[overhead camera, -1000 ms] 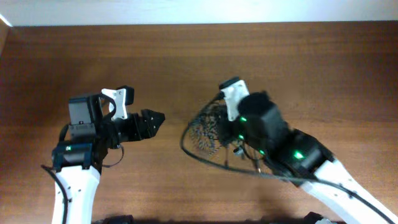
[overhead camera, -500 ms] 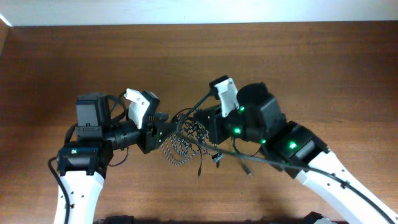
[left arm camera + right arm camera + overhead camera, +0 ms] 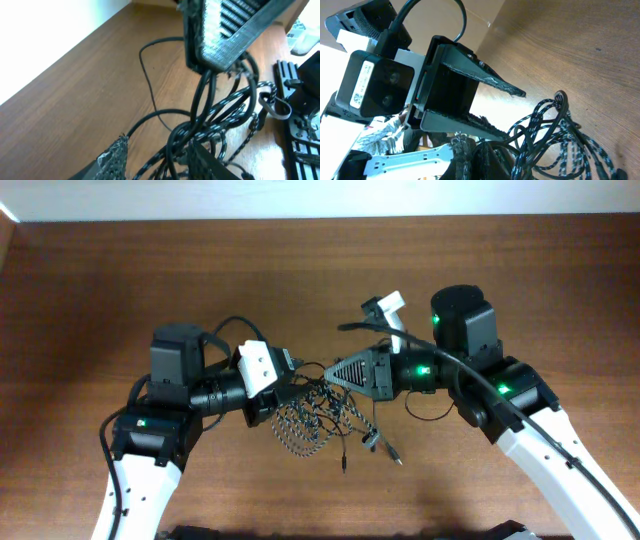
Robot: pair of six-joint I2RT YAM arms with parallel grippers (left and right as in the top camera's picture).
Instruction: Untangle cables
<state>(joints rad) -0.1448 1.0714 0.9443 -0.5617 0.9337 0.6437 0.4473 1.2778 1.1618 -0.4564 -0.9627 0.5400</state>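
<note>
Where the arms meet mid-frame in the overhead view, we see the cable tangle (image 3: 305,420) over the desk (image 3: 120,270). In the left wrist view, the right hand (image 3: 209,62), top right, pinches its strands. In the right wrist view, the left hand (image 3: 515,114) is partly open, gripping nothing.

Both arms come up from the bottom of the overhead view and bend inward to face each other. The left arm (image 3: 140,450) points the left gripper (image 3: 515,114) rightward, its fingers (image 3: 485,75) partly open. The right arm (image 3: 540,440) points the right gripper (image 3: 340,371) leftward, its tip close to the left one. The right fingers (image 3: 225,35) look pressed together, though their tips are partly hidden.
</note>
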